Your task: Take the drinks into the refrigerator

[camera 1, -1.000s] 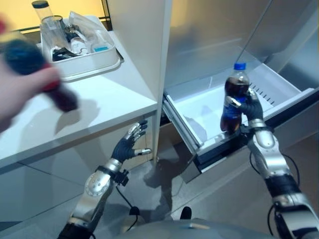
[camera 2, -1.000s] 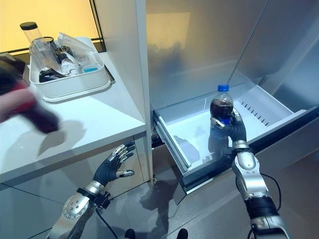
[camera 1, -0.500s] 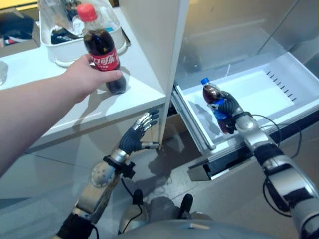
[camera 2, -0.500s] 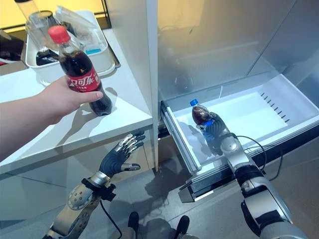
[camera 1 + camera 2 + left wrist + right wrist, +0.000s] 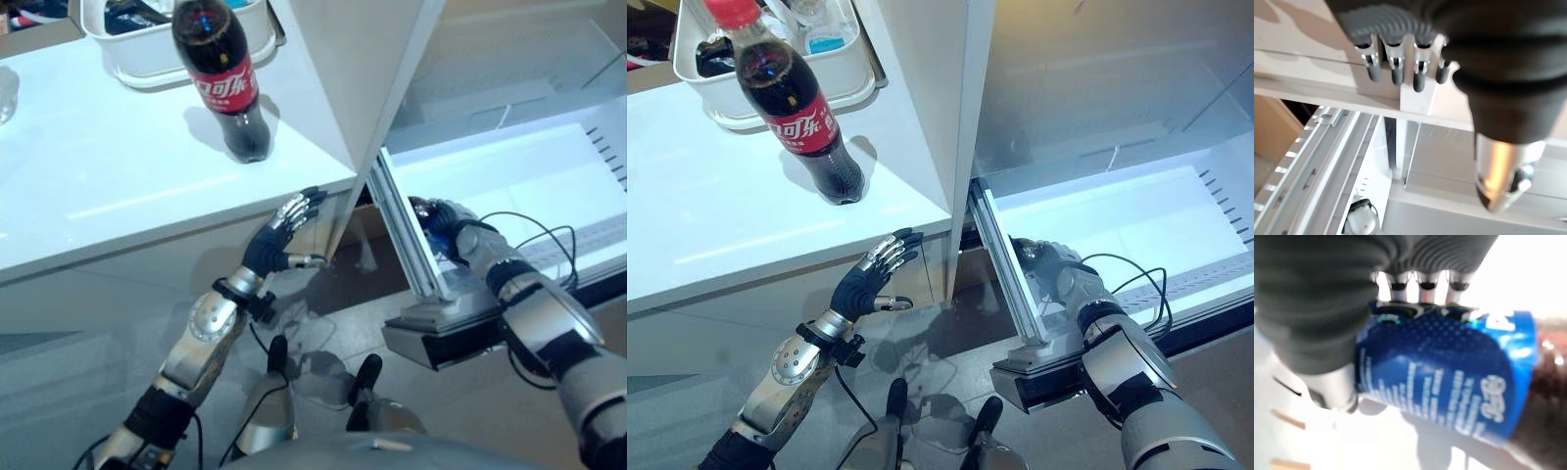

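A cola bottle with a red label (image 5: 225,83) stands upright on the white counter (image 5: 118,186), near its front edge. My right hand (image 5: 446,223) reaches low into the open white refrigerator drawer (image 5: 1117,220), just behind its left wall. In the right wrist view its fingers (image 5: 1420,289) are curled round a dark drink bottle with a blue label (image 5: 1449,377). The drawer wall hides most of that bottle in the eye views. My left hand (image 5: 279,240) hangs below the counter's front edge, fingers (image 5: 1396,68) straight and holding nothing.
A white tray (image 5: 843,83) of small items stands at the back of the counter behind the red-labelled bottle. A white upright panel (image 5: 367,78) separates the counter from the refrigerator. The drawer's front bar (image 5: 441,328) juts out towards me.
The person's hand has let go of the red-labelled bottle and gone; the bottle now stands on the counter. My right hand has lowered the blue-labelled bottle deeper into the drawer. The camera has tipped downward.
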{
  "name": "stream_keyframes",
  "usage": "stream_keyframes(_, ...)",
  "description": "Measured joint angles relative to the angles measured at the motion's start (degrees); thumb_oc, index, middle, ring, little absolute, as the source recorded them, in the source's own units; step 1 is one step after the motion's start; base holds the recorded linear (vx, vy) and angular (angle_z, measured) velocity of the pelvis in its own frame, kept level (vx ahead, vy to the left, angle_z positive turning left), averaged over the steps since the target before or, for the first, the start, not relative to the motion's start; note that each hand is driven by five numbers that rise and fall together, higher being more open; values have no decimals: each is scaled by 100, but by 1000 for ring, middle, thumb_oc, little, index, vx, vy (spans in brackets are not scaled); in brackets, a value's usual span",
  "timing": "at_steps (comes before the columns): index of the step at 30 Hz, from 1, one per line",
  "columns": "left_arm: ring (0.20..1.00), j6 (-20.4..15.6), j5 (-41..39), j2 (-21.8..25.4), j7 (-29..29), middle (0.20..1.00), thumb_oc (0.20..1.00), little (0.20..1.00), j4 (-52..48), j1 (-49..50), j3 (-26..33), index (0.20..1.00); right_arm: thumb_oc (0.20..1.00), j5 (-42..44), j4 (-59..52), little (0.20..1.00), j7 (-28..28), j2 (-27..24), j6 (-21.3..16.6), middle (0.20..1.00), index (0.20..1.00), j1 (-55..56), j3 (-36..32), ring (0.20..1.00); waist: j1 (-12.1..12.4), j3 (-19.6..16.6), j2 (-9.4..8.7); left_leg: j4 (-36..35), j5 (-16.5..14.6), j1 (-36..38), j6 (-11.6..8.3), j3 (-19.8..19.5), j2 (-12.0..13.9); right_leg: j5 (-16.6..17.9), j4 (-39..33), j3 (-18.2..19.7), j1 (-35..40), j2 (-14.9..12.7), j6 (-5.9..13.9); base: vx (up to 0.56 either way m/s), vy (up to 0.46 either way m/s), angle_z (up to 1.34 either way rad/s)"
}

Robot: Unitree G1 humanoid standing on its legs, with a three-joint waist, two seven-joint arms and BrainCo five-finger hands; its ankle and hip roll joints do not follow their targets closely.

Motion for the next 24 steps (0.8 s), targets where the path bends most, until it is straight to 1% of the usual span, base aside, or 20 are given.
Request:
stream_keyframes(4, 1000, 2, 7, -21, 69, 1000, 1000, 1000, 5, 63, 55, 1000, 200, -321, -295, 200, -79, 17, 255, 200, 200, 38, -41, 200, -108, 11, 19, 61, 20, -181, -8, -95, 5, 23, 0, -43, -115, 12, -26, -16, 12, 7)
stream_keyframes(5, 1000, 5, 16, -82, 115, 1000, 1000, 1000, 14, 69, 54, 1000, 313, -419, -368, 313, -81, 32, 324, 313, 313, -35, -40, 313, -129, 10, 18, 79, 24, -219, -10, -86, 7, 38, 0, -42, -154, 13, -37, -29, 15, -3)
stream_keyframes(6, 1000, 5, 18, -120, 132, 1000, 1000, 1000, 15, 73, 61, 1000, 667, -458, -408, 667, -81, 44, 362, 667, 667, -36, -41, 667, -138, 12, 21, 90, 24, -226, -10, -88, 8, 39, 0, -42, -156, 13, -37, -26, 21, -5)
stream_keyframes(7, 1000, 5, 23, -150, 154, 1000, 1000, 1000, 15, 72, 64, 1000, 1000, -487, -444, 1000, -81, 54, 388, 1000, 1000, -33, -55, 1000, -145, 13, 23, 94, 23, -226, -10, -88, 11, 39, 0, -41, -157, 16, -37, 0, 0, 0)
stream_keyframes(10, 1000, 5, 227, -219, 254, 1000, 1000, 1000, 14, 67, 83, 1000, 1000, -513, -579, 1000, -115, 108, 442, 1000, 1000, 2, -86, 1000, -165, 20, 35, 94, 24, -261, -12, -86, 15, 39, 0, -33, -195, 19, -39, -33, 14, -1)
stream_keyframes(12, 1000, 5, 240, -215, 316, 1000, 1000, 1000, 14, 72, 83, 1000, 1000, -339, -660, 1000, -134, 134, 415, 1000, 1000, 11, -228, 1000, -164, 24, 41, 95, 24, -265, -12, -84, 15, 38, 0, -26, -202, 18, -40, -15, 5, 0)
stream_keyframes(13, 1000, 5, 247, -213, 367, 1000, 1000, 1000, 14, 60, 86, 1000, 1000, -106, -660, 1000, -138, 170, 384, 1000, 1000, 49, -452, 1000, -159, 34, 58, 95, 24, -266, -12, -84, 12, 37, 1, -23, -202, 17, -41, 0, 0, 0)
stream_keyframes(15, 1000, 5, 257, -187, 428, 1000, 1000, 1000, 14, 38, 113, 1000, 1000, 571, -755, 1000, -145, 154, 341, 1000, 1000, 65, -587, 1000, -174, 50, 84, 96, 24, -264, -12, -79, 10, 37, 1, -19, -202, 16, -40, 0, 0, 0)
stream_keyframes(17, 1000, 4, 363, -112, 447, 1000, 1000, 1000, 13, 18, 122, 1000, 1000, 1240, -1118, 1000, -177, 100, 239, 1000, 1000, 279, -862, 1000, -200, 61, 100, 98, 24, -255, -12, -72, 13, 37, 1, -13, -197, 20, -41, 0, 0, 0)
stream_keyframes(18, 1000, 4, 407, -79, 447, 1000, 1000, 1000, 17, 15, 120, 1000, 1000, 1523, -1381, 1000, -176, 43, 223, 1000, 1000, 420, -1028, 1000, -264, 63, 96, 97, 24, -248, -11, -61, 14, 37, 2, -2, -193, 23, -41, 0, 0, 0)
stream_keyframes(19, 1000, -2, 444, -31, 454, 1000, 1000, 1000, 25, 40, 126, 1000, 1000, 1873, -1764, 1000, -233, 54, 111, 1000, 1000, 571, -1167, 1000, -218, 78, 119, 96, 24, -231, -11, -54, 9, 37, 2, -5, -169, 16, -41, -8, 6, -7)
stream_keyframes(20, 1000, -6, 452, 15, 461, 1000, 1000, 1000, 70, 53, 121, 1000, 1000, 2158, -2109, 1000, -304, -43, 5, 1000, 1000, 702, -1262, 1000, -306, 95, 87, 89, 22, -159, -10, 4, 9, 38, 2, 42, -140, 20, -40, 9, 4, -9)
stream_keyframes(21, 1000, -7, 460, 37, 449, 1000, 1000, 1000, 93, 28, 127, 1000, 1000, 2314, -2546, 1000, -329, -76, -45, 1000, 1000, 889, -1412, 1000, -270, 99, 93, 86, 22, -150, -10, 19, 8, 38, 2, 72, -134, 16, -40, -15, 9, -16)
stream_keyframes(22, 1000, -9, 496, 71, 447, 1000, 1000, 1000, 187, 56, 125, 1000, 1000, 2631, -3374, 1000, -384, -178, -156, 1000, 1000, 1290, -1668, 1000, -326, 112, 74, 73, 21, -110, -9, 49, 6, 45, 2, 117, -128, 21, -38, 19, -3, -9)
stream_keyframes(23, 1000, -12, 528, 67, 432, 1000, 1000, 1000, 264, 42, 123, 1000, 1000, 2780, -3952, 1000, -381, -232, -254, 1000, 1000, 1564, -1937, 1000, -300, 117, 77, 48, 22, -85, -8, 59, 6, 45, 2, 127, -113, 18, -38, -13, 3, -12)
stream_keyframes(24, 1000, -10, 587, 86, 428, 1000, 1000, 1000, 353, 114, 139, 1000, 1000, 2997, -4626, 1000, -434, -288, -467, 1000, 1000, 1991, -2297, 1000, -347, 138, 47, 5, 22, 13, -8, 87, 5, 46, 2, 158, -65, 22, -36, 29, -7, -7)
